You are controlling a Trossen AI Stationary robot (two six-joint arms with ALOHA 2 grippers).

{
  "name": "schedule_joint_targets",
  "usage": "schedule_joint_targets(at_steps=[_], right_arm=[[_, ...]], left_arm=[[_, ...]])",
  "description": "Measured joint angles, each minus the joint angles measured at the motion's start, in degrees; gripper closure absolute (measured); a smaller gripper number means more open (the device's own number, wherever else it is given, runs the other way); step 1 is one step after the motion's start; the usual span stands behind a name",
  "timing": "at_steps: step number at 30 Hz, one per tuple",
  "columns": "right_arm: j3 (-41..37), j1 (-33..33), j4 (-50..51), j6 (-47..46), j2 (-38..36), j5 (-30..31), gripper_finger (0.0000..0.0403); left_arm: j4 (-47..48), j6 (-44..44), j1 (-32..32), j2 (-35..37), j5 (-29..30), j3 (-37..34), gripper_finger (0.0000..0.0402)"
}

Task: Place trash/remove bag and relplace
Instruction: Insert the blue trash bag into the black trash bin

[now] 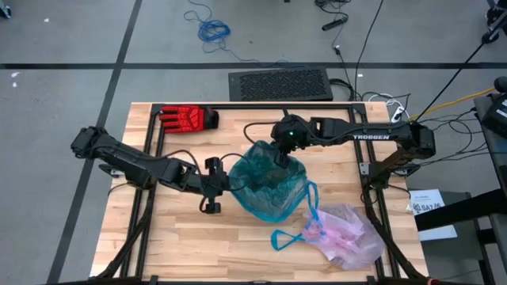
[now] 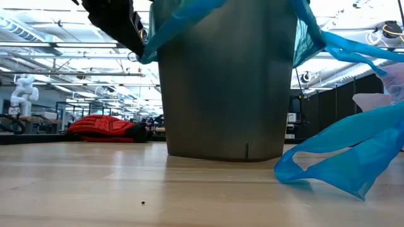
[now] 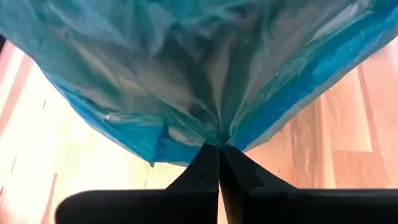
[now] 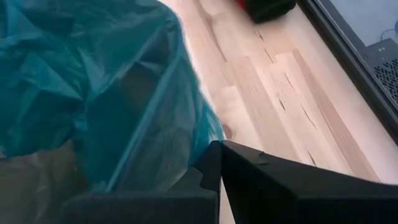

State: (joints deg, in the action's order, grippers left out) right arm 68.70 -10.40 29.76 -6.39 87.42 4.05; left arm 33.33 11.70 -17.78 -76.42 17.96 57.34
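Two grippers pinch the crinkled teal bag [image 1: 268, 187] draped over a smooth grey bin [image 2: 227, 82]: the left gripper [image 3: 219, 147] has its jaws clenched on the bag's edge, the right gripper [image 4: 220, 144] on the opposite rim. The thin pink-white liner [image 1: 348, 234] lies crumpled on the pale wooden surface [image 1: 190, 237] near the bin, blue loops [image 1: 295, 231] trailing beside it.

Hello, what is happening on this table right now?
Both arms are fitting a teal bag over a grey bin. The left gripper is shut on the bag's edge; the right gripper is shut at the opposite rim. A pink-white bag lies beside the bin, a red glove farther back.
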Motion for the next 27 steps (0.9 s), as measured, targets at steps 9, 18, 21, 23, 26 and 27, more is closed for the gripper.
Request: schedule_joint_targets(at_steps=[9,18,21,23,26,27], right_arm=[[-0.25,1.17,-0.34,-0.02,-0.39,0.28,0.0403],[-0.45,1.19,-0.22,-0.28,-1.75,0.48,0.0403],[-0.45,1.39,-0.22,-0.32,-1.78,0.58,0.0403],[-0.45,1.56,-0.47,-0.33,-1.80,0.84,0.0403],[-0.47,1.56,-0.57,-0.35,-1.80,0.83,0.0403],[-0.47,1.56,-0.57,-0.35,-1.80,0.81,0.0403]], left_arm=[[-12.94,2.58,0.00,0.02,0.41,-9.01,0.0400],[-19.96,3.01,-1.12,0.11,1.29,-12.57,0.0401],[-19.83,3.00,-1.71,0.11,1.97,-12.57,0.0401],[-19.41,2.98,-2.07,0.11,2.44,-12.59,0.0401],[-18.67,3.02,-2.67,0.11,3.54,-12.61,0.0401],[-18.45,3.02,-2.82,0.11,4.13,-12.61,0.0401]])
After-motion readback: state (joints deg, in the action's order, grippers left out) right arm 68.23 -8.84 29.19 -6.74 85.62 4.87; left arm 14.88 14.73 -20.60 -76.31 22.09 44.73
